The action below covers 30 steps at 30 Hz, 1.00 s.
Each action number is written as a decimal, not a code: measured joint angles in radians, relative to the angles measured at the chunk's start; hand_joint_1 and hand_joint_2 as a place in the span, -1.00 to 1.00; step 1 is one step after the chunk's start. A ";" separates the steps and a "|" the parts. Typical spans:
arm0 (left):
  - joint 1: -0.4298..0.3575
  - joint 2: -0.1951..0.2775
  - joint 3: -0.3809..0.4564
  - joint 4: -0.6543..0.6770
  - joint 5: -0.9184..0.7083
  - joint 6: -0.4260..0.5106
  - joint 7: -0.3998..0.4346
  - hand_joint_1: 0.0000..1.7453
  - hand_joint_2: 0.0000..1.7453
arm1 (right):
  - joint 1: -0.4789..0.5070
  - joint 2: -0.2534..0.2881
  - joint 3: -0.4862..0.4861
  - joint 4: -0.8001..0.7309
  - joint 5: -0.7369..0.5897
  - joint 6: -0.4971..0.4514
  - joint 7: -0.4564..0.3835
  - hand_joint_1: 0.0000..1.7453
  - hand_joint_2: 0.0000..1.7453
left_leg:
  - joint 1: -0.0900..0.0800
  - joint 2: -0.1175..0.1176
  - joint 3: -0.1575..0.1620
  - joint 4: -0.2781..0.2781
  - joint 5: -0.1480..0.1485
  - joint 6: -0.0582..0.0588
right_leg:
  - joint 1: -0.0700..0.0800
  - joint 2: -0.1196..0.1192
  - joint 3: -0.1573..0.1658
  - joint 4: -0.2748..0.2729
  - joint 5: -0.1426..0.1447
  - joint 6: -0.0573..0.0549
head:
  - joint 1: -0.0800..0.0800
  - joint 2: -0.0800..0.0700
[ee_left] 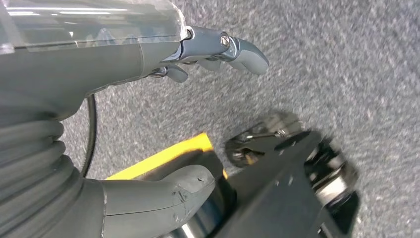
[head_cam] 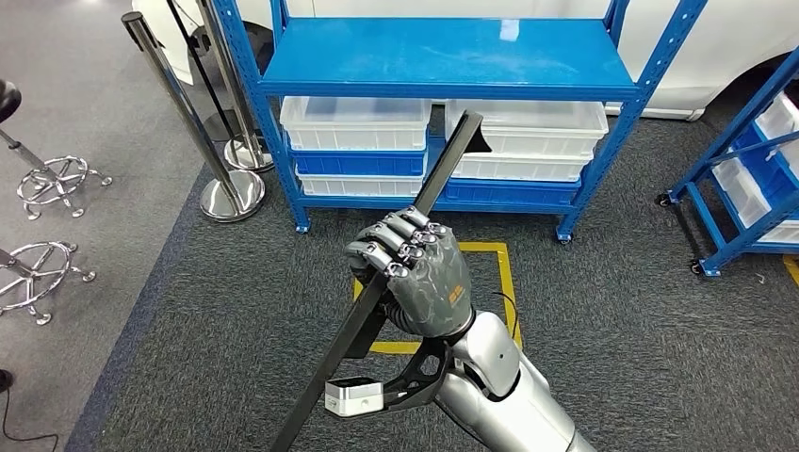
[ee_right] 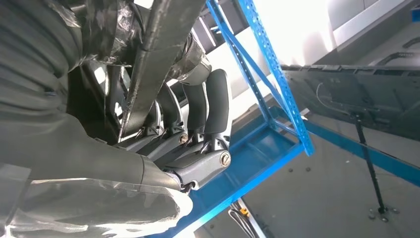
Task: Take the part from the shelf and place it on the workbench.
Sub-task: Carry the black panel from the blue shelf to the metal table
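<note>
Nearest to me in the head view, my right hand sits just below the centre of the frame, fingers wrapped around the part, a long dark bar that runs from the bottom edge up and to the right, its top end reaching in front of the shelf. The right wrist view adds what the head view cannot: the dark fingers curl under the bar's flat face from behind, with the blue shelf post crossing the upper right of that frame. My left hand I see in the left wrist view, hanging over grey carpet with fingers extended and the thumb apart, nothing in it as far as I can make out; the lower right there is blurred. Beyond the right hand, a yellow floor marking lies on the carpet. Farther back, white bins sit on the shelf's lower tier. Chrome stanchions stand at the upper left.
</note>
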 joint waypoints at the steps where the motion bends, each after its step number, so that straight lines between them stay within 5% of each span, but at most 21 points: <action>1: 0.000 0.000 0.000 0.000 0.000 0.000 0.000 -1.00 1.00 | 0.001 0.000 0.000 0.000 0.000 0.000 0.000 1.00 1.00 | 0.003 0.000 -0.015 0.057 -0.030 -0.005 | 0.000 0.000 -0.012 0.001 0.008 0.001 | 0.000 0.000; 3: 0.000 0.000 0.000 0.000 0.000 0.000 0.000 -1.00 1.00 | 0.001 0.001 0.000 0.000 0.000 0.000 0.000 1.00 1.00 | 0.009 0.001 -0.002 0.088 -0.035 -0.012 | -0.001 0.000 -0.034 0.003 0.023 0.004 | 0.000 0.000; 7: -0.001 0.000 0.000 0.000 0.000 0.000 0.000 -1.00 1.00 | 0.001 0.002 0.000 -0.001 0.000 0.000 0.000 1.00 1.00 | 0.013 -0.003 0.165 -0.139 0.028 -0.009 | -0.003 0.001 -0.063 0.013 0.046 0.023 | 0.000 0.000; 11: -0.001 0.000 0.000 0.000 0.000 0.000 -0.001 -1.00 1.00 | -0.001 0.004 0.000 -0.002 0.001 0.000 0.000 1.00 1.00 | 0.007 -0.006 0.174 -0.182 0.039 0.022 | -0.004 0.002 -0.068 0.014 0.063 0.051 | 0.000 0.000; 13: -0.002 0.000 0.000 0.000 0.000 0.000 -0.001 -1.00 1.00 | -0.002 0.003 0.000 -0.002 0.000 0.000 0.003 1.00 1.00 | 0.009 -0.002 0.166 -0.189 0.056 0.041 | -0.006 0.003 -0.086 0.050 0.025 0.060 | 0.001 0.000; 16: -0.003 0.000 0.000 0.000 0.000 0.000 -0.001 -1.00 1.00 | -0.003 0.002 0.000 -0.001 0.000 0.000 0.007 1.00 1.00 | 0.003 0.001 0.137 -0.189 0.080 0.056 | -0.006 0.005 -0.146 0.221 -0.099 0.065 | 0.001 0.000; 17: -0.002 0.000 0.000 0.000 0.000 0.000 -0.001 -1.00 1.00 | -0.003 0.001 0.001 -0.001 0.000 0.000 0.008 1.00 1.00 | 0.000 0.002 0.125 -0.187 0.087 0.057 | -0.006 0.004 -0.155 0.264 -0.117 0.066 | 0.001 0.000; 19: -0.002 0.000 0.000 0.000 0.000 0.000 -0.001 -1.00 1.00 | -0.003 0.000 0.001 -0.001 0.000 0.000 0.008 1.00 1.00 | -0.005 0.002 0.104 -0.181 0.099 0.057 | -0.004 0.004 -0.118 0.246 -0.098 0.061 | 0.001 0.000; 21: -0.002 -0.001 0.000 0.000 0.000 0.000 -0.001 -1.00 1.00 | -0.004 0.000 0.001 -0.001 0.000 0.000 0.008 1.00 1.00 | -0.007 0.002 0.089 -0.174 0.107 0.053 | 0.001 0.004 -0.023 0.115 -0.062 0.048 | 0.001 0.000; 23: -0.002 -0.002 0.000 0.000 0.000 0.000 -0.002 -1.00 1.00 | -0.006 0.000 0.002 -0.002 0.000 0.000 0.008 1.00 1.00 | -0.008 0.002 0.083 -0.170 0.115 0.044 | 0.010 0.004 0.032 0.027 -0.047 0.035 | 0.001 0.000; 27: -0.003 -0.003 0.000 0.000 0.000 0.000 -0.002 -1.00 1.00 | -0.009 0.001 0.003 -0.002 0.000 0.000 0.008 1.00 1.00 | -0.006 0.001 0.076 -0.163 0.119 0.021 | 0.010 0.002 0.029 0.003 -0.026 0.012 | 0.001 0.000; 30: -0.002 -0.003 0.000 0.000 0.000 0.000 -0.002 -1.00 1.00 | -0.011 0.002 0.003 -0.001 0.000 0.000 0.008 1.00 1.00 | -0.001 -0.002 0.024 -0.037 0.016 0.006 | 0.005 -0.001 0.005 -0.005 0.000 -0.003 | 0.001 0.000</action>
